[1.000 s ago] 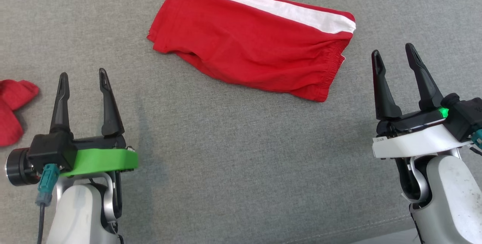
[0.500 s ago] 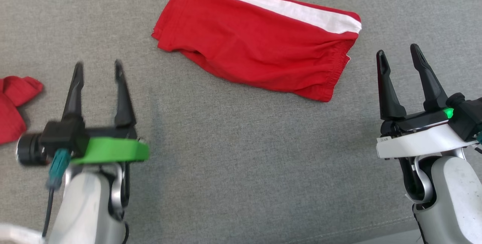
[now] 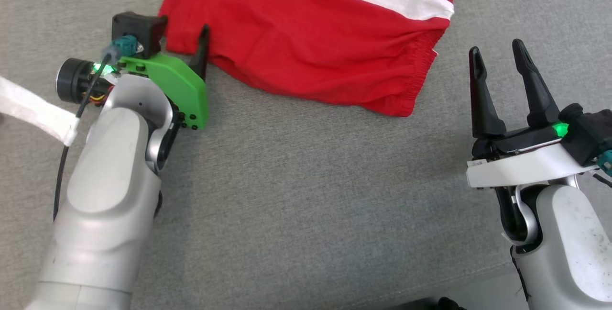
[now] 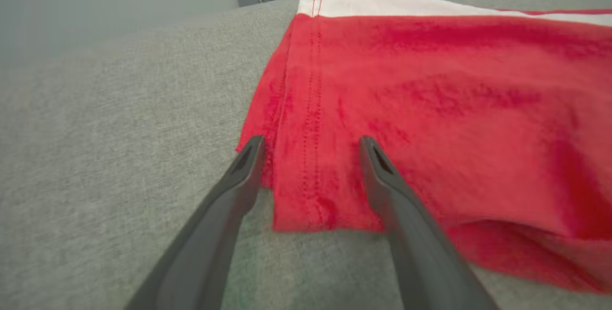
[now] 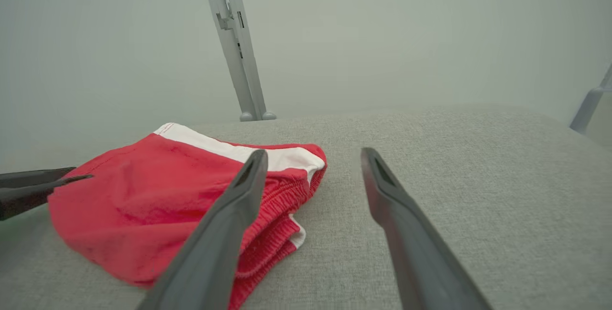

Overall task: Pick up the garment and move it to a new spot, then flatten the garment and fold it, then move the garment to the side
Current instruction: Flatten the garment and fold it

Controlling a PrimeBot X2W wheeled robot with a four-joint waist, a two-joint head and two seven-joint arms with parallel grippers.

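one left gripper [image 4: 311,141] at garment [image 4: 430,85] corner

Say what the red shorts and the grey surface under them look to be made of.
Red shorts: soft matte knit cloth, likely cotton jersey; twin stitch rows along the hem, gathered waistband. Grey surface: matte woven upholstery-like fabric, by its fine heathered weave.

Head camera steeply down on grey cushion [image 3: 306,195], wrist cameras low, close, all sharing red shorts [image 3: 306,37]
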